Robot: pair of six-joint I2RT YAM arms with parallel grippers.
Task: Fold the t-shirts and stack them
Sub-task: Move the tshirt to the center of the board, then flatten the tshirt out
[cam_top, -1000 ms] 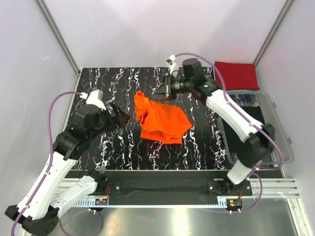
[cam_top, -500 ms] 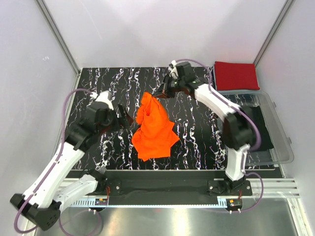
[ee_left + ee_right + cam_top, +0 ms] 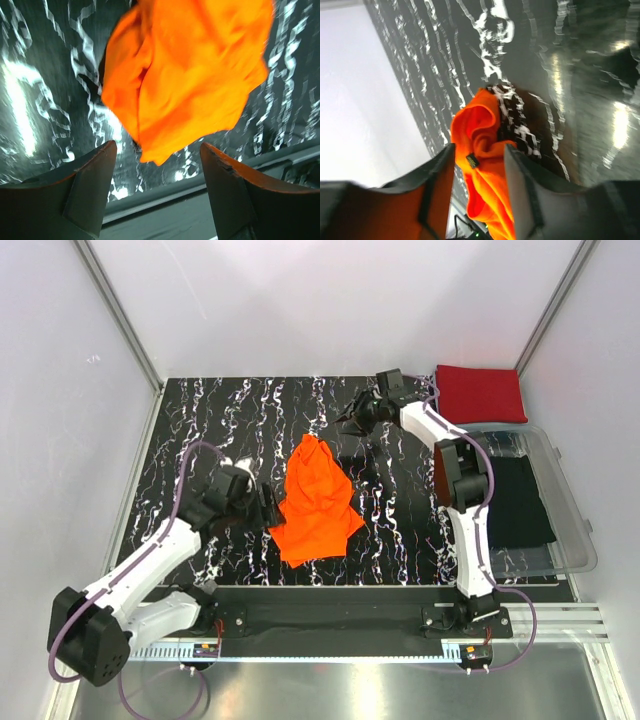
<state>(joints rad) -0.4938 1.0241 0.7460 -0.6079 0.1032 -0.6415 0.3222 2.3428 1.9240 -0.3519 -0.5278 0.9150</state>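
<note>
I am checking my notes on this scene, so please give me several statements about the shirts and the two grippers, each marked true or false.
1. The bright orange cloth t-shirt lies crumpled on the black, white-veined table. True.
2. The deep red t-shirt lies inside the clear plastic bin. False: it lies folded at the far right corner, outside the bin, which holds a dark cloth.
3. The left gripper is shut on the orange t-shirt. False: its jaws stand open at the shirt's edge and hold nothing.
4. The right gripper is open and apart from the orange t-shirt. True.
</note>
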